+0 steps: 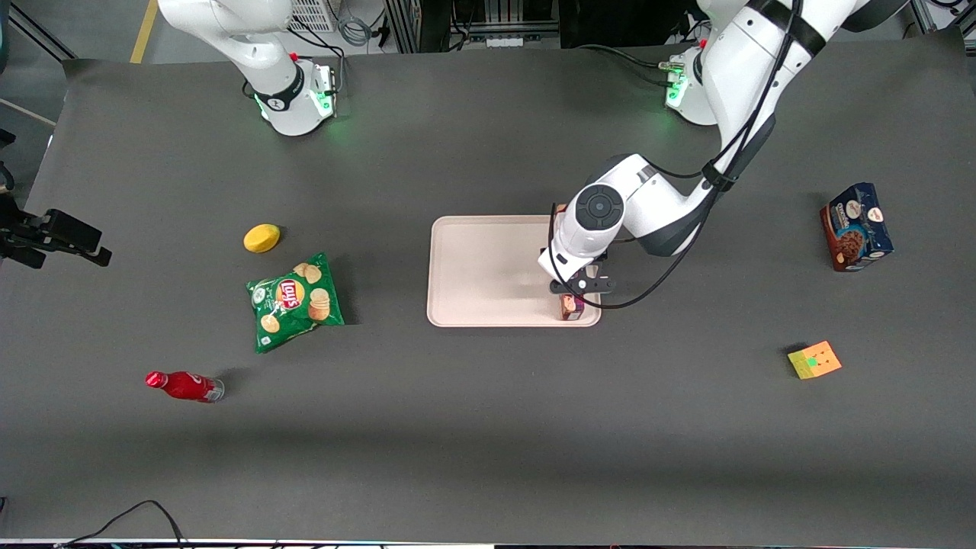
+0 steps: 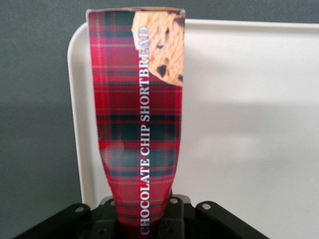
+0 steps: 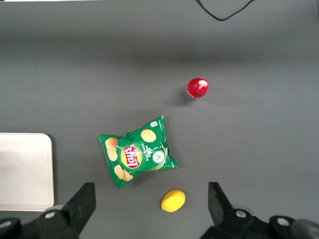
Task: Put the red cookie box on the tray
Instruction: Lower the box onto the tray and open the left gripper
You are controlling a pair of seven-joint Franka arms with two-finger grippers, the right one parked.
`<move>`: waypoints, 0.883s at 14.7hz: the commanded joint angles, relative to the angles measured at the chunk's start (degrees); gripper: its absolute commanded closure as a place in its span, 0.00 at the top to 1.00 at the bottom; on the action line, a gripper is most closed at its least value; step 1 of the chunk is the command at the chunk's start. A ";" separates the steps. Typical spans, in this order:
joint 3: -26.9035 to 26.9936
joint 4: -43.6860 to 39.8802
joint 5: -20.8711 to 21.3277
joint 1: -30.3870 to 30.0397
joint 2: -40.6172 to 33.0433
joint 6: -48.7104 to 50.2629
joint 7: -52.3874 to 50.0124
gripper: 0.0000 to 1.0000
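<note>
The red cookie box (image 2: 137, 124), a long dark-red plaid carton with a cookie picture, is held in my left gripper (image 2: 144, 219), whose fingers are shut around its middle. In the front view one end of the box shows below the gripper (image 1: 576, 293) and a bit of the other end above it; the arm hides the rest. The box sits over the pale beige tray (image 1: 488, 271), along the tray's edge toward the working arm's end of the table. In the left wrist view the tray (image 2: 249, 124) spreads beside and under the box. I cannot tell whether the box touches the tray.
A blue-and-brown cookie box (image 1: 855, 226) and a coloured cube (image 1: 814, 360) lie toward the working arm's end. A green chips bag (image 1: 293, 301), a lemon (image 1: 261, 238) and a red bottle (image 1: 183, 386) lie toward the parked arm's end.
</note>
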State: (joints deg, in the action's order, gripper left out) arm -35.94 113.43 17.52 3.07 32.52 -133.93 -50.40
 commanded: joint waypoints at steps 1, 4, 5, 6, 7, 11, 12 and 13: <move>-0.10 1.01 1.20 0.18 -0.53 -1.50 -1.89 0.23; -0.01 1.18 1.73 0.01 -0.09 -2.30 -1.89 0.63; 0.17 1.18 1.90 -0.08 -0.09 -2.30 -1.89 0.76; 0.17 1.18 1.91 -0.08 -0.09 -2.30 -1.81 0.91; 0.52 1.18 1.91 -0.08 0.00 -2.30 -1.81 1.00; 0.69 1.10 1.91 -0.08 -0.09 -2.21 -1.72 1.00; 0.69 1.10 1.91 -0.08 -0.09 -2.21 -1.72 1.00; 0.69 1.10 1.91 -0.08 -0.09 -2.21 -1.72 1.00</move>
State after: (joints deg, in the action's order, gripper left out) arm -35.33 113.94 18.42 2.87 32.98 -135.52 -50.80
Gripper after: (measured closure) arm 0.000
